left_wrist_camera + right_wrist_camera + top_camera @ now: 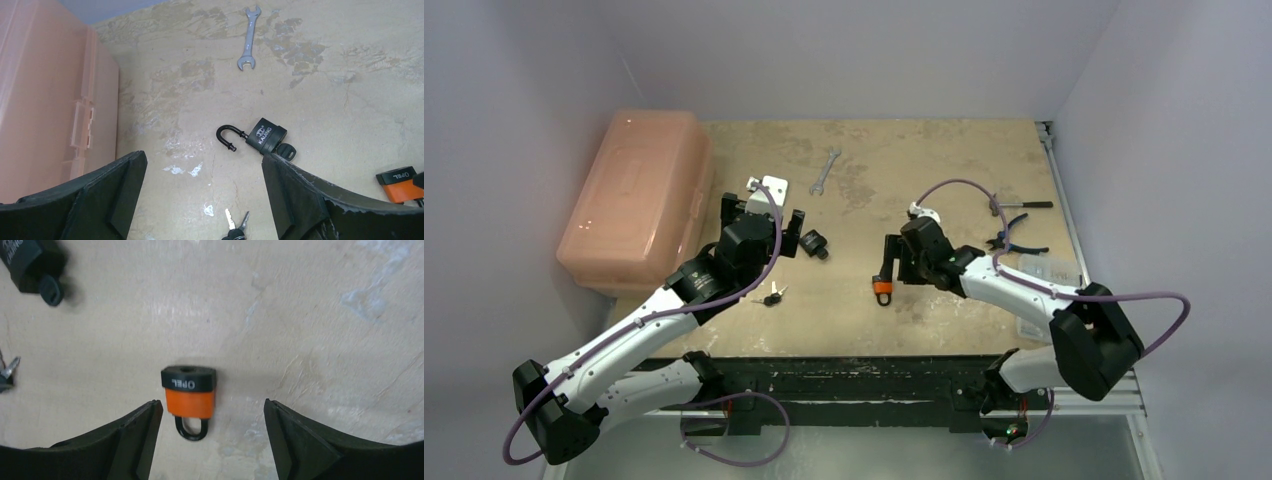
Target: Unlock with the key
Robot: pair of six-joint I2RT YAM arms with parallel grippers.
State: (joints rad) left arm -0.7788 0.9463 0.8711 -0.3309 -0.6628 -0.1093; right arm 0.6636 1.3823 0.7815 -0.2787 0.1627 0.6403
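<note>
Jaws on the left gripper and right gripper are wide apart, holding nothing. The black lock lies on the table just beside the left one, with the key in it and its loop open.

A box is set along the left side of the table, toward the rear. A wrench is laid behind the centre, well apart from the rest. Near the middle, right of the box, a padlock is laid with a key at its base end. Loose keys are found in front of it, slightly left. A second padlock is placed to the right of both, and pliers are left near the right edge.
</note>
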